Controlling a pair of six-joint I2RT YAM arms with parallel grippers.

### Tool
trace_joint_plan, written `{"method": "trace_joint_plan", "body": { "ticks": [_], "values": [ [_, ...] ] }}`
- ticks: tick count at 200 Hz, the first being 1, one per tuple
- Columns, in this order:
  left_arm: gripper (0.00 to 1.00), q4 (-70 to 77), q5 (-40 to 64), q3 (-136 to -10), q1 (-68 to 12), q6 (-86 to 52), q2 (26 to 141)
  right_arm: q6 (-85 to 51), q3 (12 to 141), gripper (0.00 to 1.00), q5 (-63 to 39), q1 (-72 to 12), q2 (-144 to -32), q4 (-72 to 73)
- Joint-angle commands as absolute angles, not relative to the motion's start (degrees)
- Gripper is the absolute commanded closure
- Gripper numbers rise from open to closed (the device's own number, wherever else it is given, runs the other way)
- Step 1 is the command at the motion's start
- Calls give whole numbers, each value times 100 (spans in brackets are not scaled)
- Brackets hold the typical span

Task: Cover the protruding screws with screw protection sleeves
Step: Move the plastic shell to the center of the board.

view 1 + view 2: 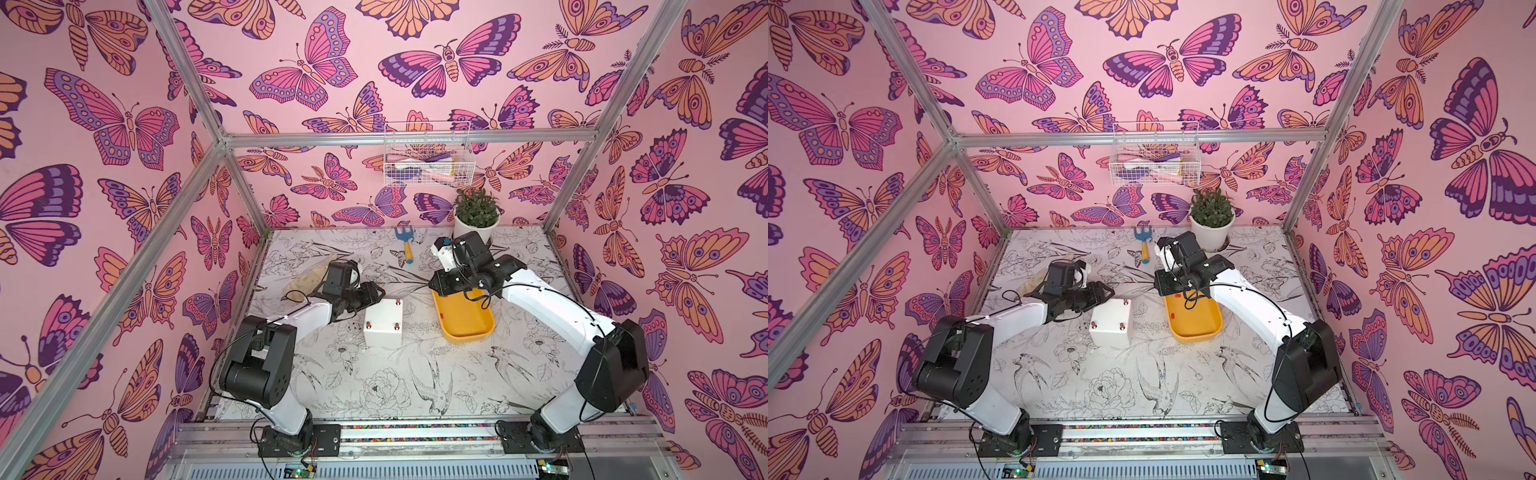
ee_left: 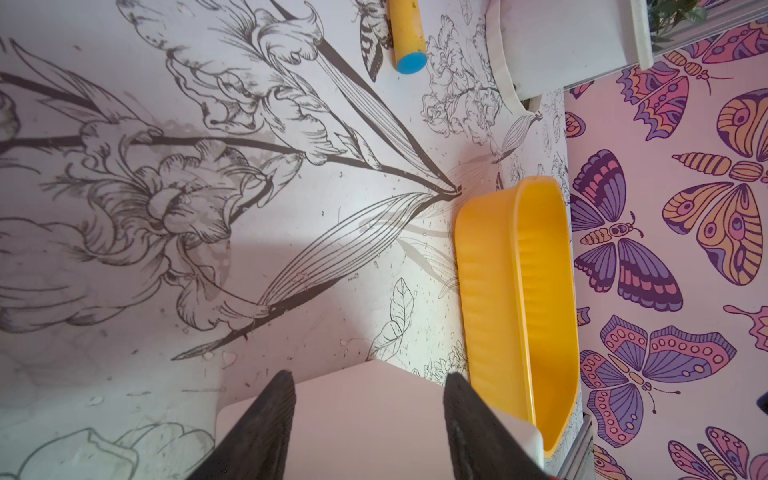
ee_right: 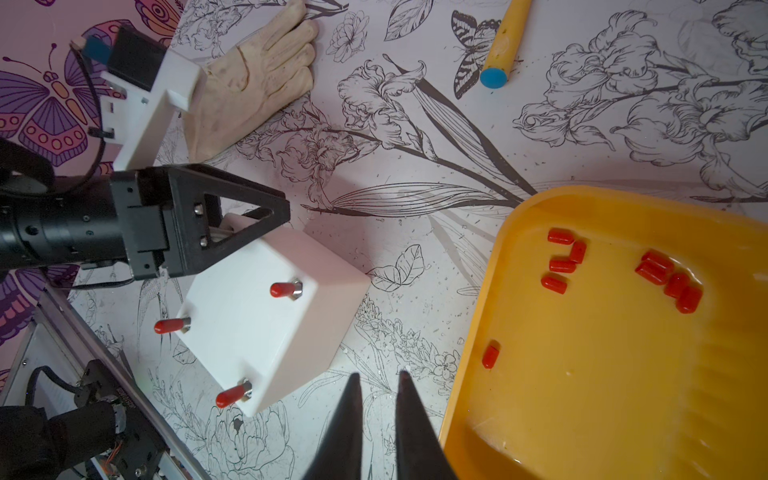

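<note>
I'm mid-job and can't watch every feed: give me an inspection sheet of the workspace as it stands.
Surface: floral-print table, speckled with dirt; no spill seen.
Job's things: white box shows three capped screws; the fourth corner is hidden behind the left gripper. Loose sleeves lie in the yellow tray.
Clutter: glove, toy rake, potted plant.
Grippers: left gripper open, fingers over the box. Right gripper fingers slightly apart, nothing between them.
Cables: the right arm's black cable loops above the tray.
Surroundings: butterfly walls, metal frame, wire basket on the back wall.
</note>
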State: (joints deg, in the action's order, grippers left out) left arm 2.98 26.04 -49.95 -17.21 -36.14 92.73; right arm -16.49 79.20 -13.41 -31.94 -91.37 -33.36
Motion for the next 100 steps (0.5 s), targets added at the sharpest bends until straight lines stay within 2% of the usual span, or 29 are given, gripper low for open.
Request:
{"method": "trace_joint_plan", "body": {
  "ticks": [1, 79, 100],
  "values": [
    [41, 130, 2473, -4711, -1818, -3780, 8974, -1630, 7890, 82, -1276, -3164, -8839, -3305],
    [41, 126, 2024, -4299, -2232, -4047, 8452, -1635, 7728, 82, -868, -3164, -8707, -3214],
    [38, 8, 1979, -4512, -2223, -3908, 8378, -1609, 7772, 81, -594, -3162, -8752, -3275]
  ]
}}
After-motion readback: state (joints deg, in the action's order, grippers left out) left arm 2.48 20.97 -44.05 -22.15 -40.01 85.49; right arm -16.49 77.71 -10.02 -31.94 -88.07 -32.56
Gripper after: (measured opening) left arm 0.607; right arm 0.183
